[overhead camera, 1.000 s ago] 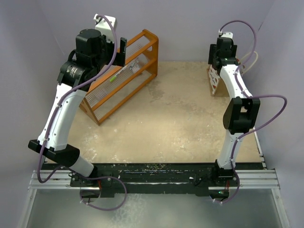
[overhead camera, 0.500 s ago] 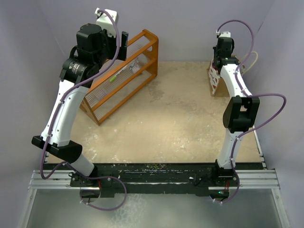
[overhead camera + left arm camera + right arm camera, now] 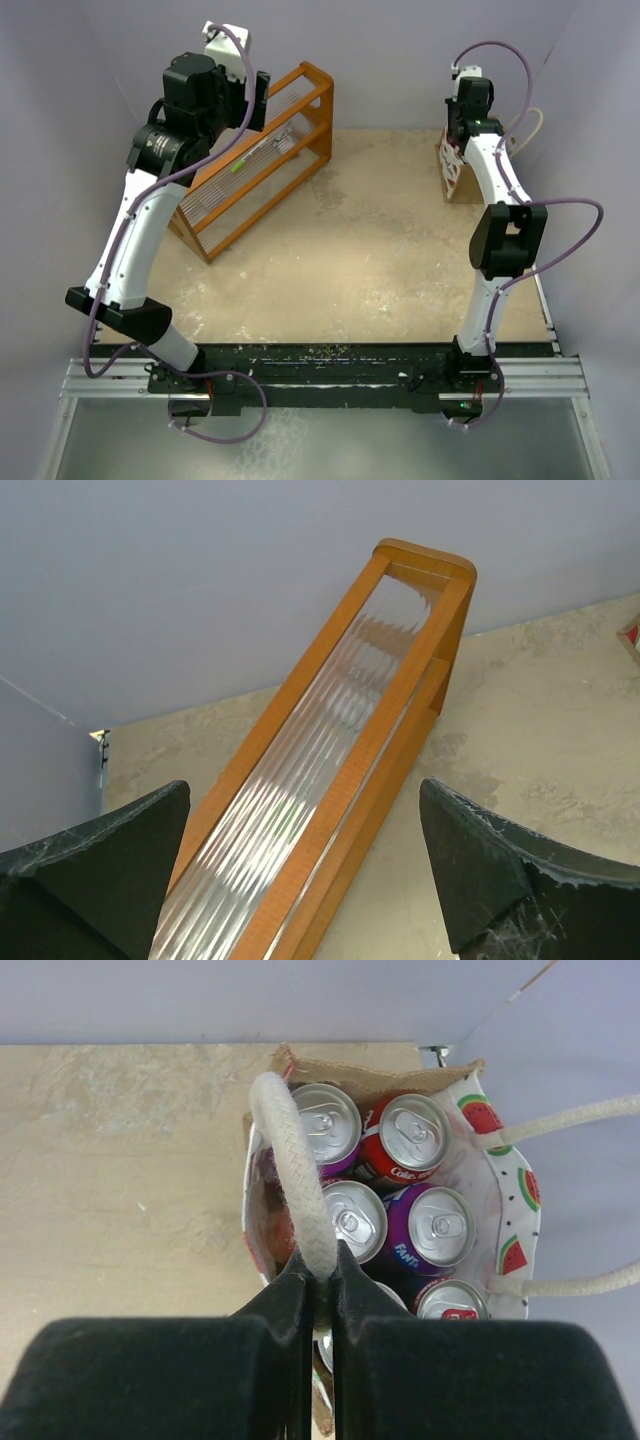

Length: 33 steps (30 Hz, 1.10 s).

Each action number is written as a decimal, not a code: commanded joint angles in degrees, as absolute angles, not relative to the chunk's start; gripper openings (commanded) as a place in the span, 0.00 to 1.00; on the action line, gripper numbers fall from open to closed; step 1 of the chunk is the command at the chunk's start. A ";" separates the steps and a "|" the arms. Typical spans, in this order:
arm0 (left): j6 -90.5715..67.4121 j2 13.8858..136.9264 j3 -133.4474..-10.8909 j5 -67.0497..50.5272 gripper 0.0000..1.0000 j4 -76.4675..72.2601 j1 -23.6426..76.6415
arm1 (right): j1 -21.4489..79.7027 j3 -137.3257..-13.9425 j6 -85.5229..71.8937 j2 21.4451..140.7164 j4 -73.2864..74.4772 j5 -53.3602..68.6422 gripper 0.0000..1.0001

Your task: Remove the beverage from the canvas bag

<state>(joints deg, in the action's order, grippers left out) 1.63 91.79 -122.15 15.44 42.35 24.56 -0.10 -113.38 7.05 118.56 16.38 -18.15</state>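
Note:
The canvas bag [image 3: 455, 172] stands at the table's far right; in the right wrist view its lining [image 3: 508, 1200] is white with watermelon prints. Several beverage cans stand upright inside, among them a red Coke can [image 3: 405, 1142] and a purple Fanta can [image 3: 436, 1228]. My right gripper [image 3: 320, 1265] is directly above the bag, shut on its left white rope handle [image 3: 293, 1155]. The other handle [image 3: 575, 1115] hangs loose to the right. My left gripper [image 3: 305, 792] hangs open and empty above the orange rack, far from the bag.
An orange wooden rack [image 3: 255, 165] with clear ribbed shelves [image 3: 330, 750] stands slanted at the back left. Grey walls close in the back and both sides, with the bag close to the right wall.
My right gripper has closed on the bag's rope handle and turned slightly to the left, almost in place. The left arm has moved a little up and back over the rack.

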 commanded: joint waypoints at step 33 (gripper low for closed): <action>-29.04 68.46 -117.00 -7.76 0.99 61.76 24.89 | 20.18 -84.95 -6.56 86.72 36.98 9.12 0.00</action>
